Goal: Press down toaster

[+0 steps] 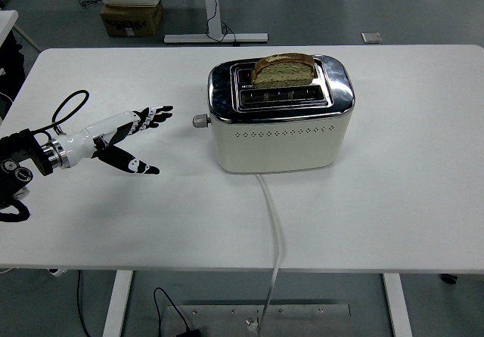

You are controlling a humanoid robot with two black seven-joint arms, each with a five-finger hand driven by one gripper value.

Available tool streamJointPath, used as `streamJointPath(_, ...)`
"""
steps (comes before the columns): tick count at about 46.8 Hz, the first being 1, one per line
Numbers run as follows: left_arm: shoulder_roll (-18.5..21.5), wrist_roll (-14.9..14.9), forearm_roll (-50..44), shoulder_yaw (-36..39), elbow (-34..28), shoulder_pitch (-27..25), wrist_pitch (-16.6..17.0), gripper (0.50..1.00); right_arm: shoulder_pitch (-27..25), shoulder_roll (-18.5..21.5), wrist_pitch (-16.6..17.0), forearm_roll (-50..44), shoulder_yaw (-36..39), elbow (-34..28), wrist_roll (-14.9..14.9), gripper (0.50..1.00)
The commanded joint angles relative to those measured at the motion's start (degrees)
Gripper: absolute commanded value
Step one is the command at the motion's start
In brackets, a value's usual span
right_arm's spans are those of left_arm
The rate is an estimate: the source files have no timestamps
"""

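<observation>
A cream toaster point(280, 129) with a chrome top stands on the white table point(393, 201), right of centre. A slice of bread point(283, 69) sticks up out of its far slot. The lever knob point(200, 121) on the toaster's left end sits high. My left hand point(140, 137) hovers over the table to the left of the lever, a short gap away and not touching it. Its fingers point(155, 113) are spread, the thumb pointing down and right, and it holds nothing. The right arm does not show.
A white power cord point(274, 231) runs from the toaster's front over the table's near edge. A black cable loop point(64, 109) sits at my left wrist. Beyond the table's far edge stand a cardboard box point(131, 17) and a desk leg base point(216, 38).
</observation>
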Motion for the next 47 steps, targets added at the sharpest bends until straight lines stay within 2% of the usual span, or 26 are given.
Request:
streamJointPath(1, 0.5, 0.0, -4.6, 0.0, 0.6, -1.0, 0.0, 1.000, 0.0, 0.0, 0.0, 0.0, 0.0, 0.0, 0.0, 0.998)
streamJointPath(9, 3.3, 0.0, -13.0, 0.1, 1.8, -3.1, 0.0, 1.000, 0.0, 0.0, 0.0, 0.0, 0.0, 0.0, 0.0, 1.000)
streamJointPath(23, 2.9, -0.1, -22.3, 0.1, 5.6, -4.5, 0.2, 1.000, 0.0, 0.0, 0.0, 0.0, 0.0, 0.0, 0.0, 0.998)
streamJointPath(29, 2.0, -0.1, -27.2, 0.1, 8.1, -4.6, 0.2, 1.000, 0.0, 0.0, 0.0, 0.0, 0.0, 0.0, 0.0, 0.998)
streamJointPath(40, -2.2, -0.1, -33.6, 0.1, 12.6, -5.2, 0.2, 1.000, 0.0, 0.0, 0.0, 0.0, 0.0, 0.0, 0.0, 0.998)
streamJointPath(47, -4.5, -0.1, -38.9, 0.1, 14.1, -5.3, 3.1, 1.000, 0.0, 0.0, 0.0, 0.0, 0.0, 0.0, 0.0, 0.998)
